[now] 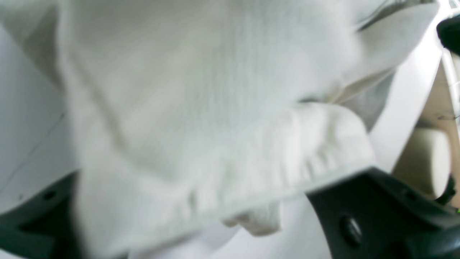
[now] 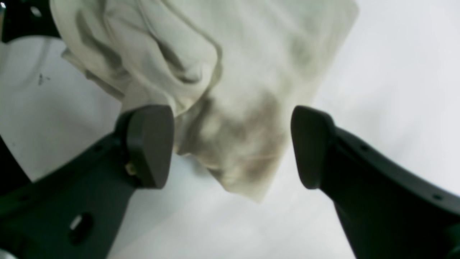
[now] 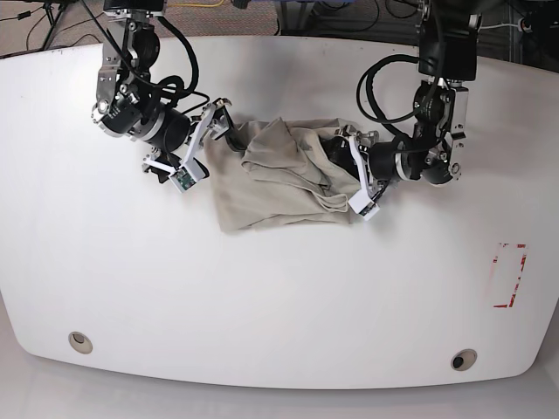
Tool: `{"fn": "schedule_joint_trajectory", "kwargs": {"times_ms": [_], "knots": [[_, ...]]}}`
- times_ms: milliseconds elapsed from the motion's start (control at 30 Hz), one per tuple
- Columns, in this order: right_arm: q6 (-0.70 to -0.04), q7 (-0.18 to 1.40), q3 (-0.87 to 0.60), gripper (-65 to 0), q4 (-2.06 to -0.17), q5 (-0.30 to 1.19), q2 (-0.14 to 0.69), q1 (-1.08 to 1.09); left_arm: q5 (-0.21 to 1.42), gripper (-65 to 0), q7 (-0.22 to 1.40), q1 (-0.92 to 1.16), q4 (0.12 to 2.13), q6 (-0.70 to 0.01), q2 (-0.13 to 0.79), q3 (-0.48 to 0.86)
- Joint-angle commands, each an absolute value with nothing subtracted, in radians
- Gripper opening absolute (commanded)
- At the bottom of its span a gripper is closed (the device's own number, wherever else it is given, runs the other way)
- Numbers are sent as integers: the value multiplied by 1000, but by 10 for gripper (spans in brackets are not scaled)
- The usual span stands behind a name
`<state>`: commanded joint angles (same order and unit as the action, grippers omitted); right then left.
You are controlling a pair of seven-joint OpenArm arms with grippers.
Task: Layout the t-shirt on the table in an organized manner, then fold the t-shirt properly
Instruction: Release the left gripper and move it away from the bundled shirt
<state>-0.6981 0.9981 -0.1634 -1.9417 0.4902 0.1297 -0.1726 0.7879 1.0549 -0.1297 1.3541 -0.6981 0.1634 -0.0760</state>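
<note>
The beige-grey t-shirt [image 3: 279,175] lies crumpled in a heap on the middle of the white table [image 3: 279,305]. My right gripper [image 3: 218,140] is at the heap's left edge. In the right wrist view it [image 2: 230,147] is open, and a bunched corner of the t-shirt [image 2: 233,90] lies between its fingers [image 2: 149,144], touching neither. My left gripper [image 3: 347,170] is at the heap's right edge. In the left wrist view a hemmed fold of the t-shirt [image 1: 215,126] lies across the wide-apart jaws and hides the fingertips.
Two round grey grommets [image 3: 79,341] [image 3: 463,359] sit near the table's front edge. A red-outlined rectangle [image 3: 509,275] is at the right. Cables and arm mounts run along the far edge. The table edge [image 1: 406,118] shows past the cloth in the left wrist view.
</note>
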Motion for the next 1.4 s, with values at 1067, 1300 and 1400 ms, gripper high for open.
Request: {"fn": "schedule_joint_trajectory", "kwargs": {"times_ms": [1067,1300,1400], "knots": [[-698,993,-85,-162,-1850,544,120,-114,1095,-299,1055,-54,1489,-698,518,176],[-698,993,-53,-292,-1851,547,111,-113,1093,-299,1055,13,1488,-698,547,288],[-698,993,-7,-449,-1853,545,102,-113,1092,-299,1055,36,1488,-698,552,303]]}}
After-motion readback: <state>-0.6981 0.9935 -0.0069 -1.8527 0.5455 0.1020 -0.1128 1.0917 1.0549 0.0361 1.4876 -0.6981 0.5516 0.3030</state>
